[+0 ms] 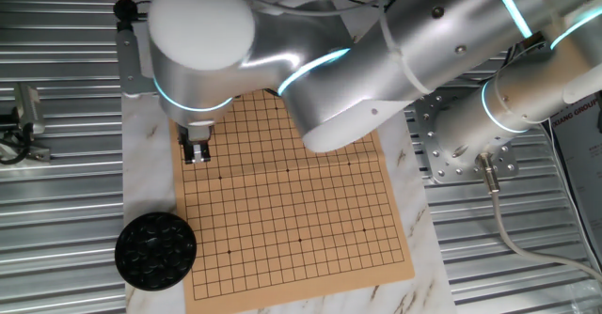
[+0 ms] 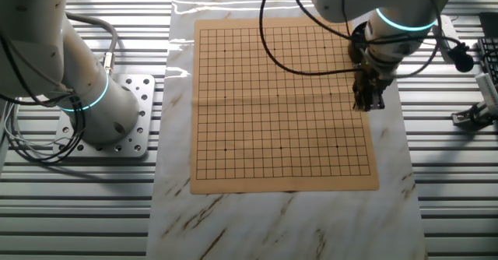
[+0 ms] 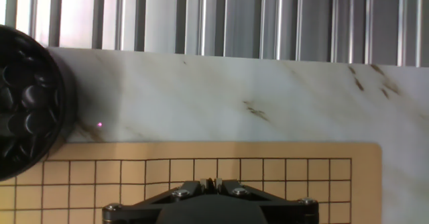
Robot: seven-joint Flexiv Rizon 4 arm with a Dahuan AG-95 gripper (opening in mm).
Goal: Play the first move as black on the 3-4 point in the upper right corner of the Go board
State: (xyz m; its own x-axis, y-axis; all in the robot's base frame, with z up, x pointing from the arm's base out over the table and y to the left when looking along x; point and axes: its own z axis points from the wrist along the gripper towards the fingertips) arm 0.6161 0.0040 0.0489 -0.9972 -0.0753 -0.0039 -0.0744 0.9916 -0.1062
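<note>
The pincer (image 1: 197, 154) hangs just above the Go board (image 1: 292, 201), low over its left edge in the one fixed view and over the right edge in the other fixed view (image 2: 369, 99). In the hand view its fingertips (image 3: 214, 182) stand pressed together with no gap showing, so it looks closed. Whether a black stone is pinched between them I cannot tell; nothing dark shows at the tips, though the view there is cramped.

The board is bare: no stone lies on any crossing. The black stones (image 3: 23, 110) sit heaped in the round black bowl (image 1: 155, 249), which stands on the marble worktop (image 1: 150, 182) just off the board's near left corner in the one fixed view, touching or nearly touching its edge. That keeps the supply close to the arm but off the playing grid.

The pincer points straight down at the lines near the board's border, which suits setting a stone on a corner-side crossing, if one is held.
</note>
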